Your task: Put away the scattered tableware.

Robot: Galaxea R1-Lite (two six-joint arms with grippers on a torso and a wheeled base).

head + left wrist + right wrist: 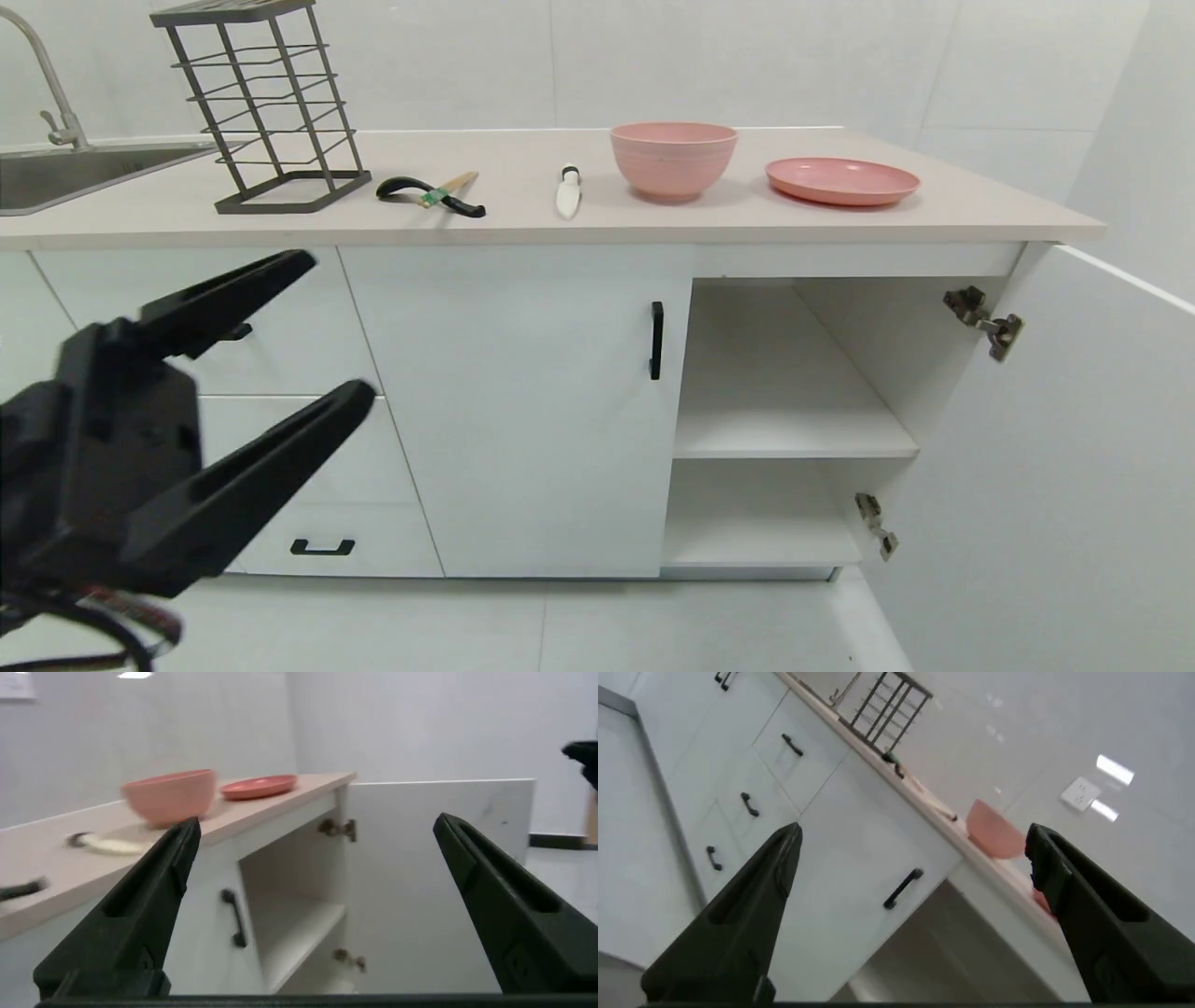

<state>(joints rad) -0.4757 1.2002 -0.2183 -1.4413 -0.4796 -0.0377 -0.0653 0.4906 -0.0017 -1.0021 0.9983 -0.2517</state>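
Observation:
A pink bowl (673,157) and a pink plate (842,180) rest on the right half of the counter (523,219). Left of the bowl lies a white-bladed knife (568,191), and further left a black-handled peeler (429,194) crossed with a wooden-handled tool. My left gripper (341,327) is open in front of the drawers at the lower left, well below the counter. The left wrist view shows the bowl (169,794), the plate (258,787) and that gripper (318,831). My right gripper (910,840) is open with nothing between its fingers; past it are the bowl (994,828) and the rack (882,707).
A dark wire dish rack (266,103) stands on the counter's left part beside a sink (65,173) with a tap. The right cabinet door (1055,448) is swung wide open, showing two bare shelves (784,420). The middle door (532,401) is closed.

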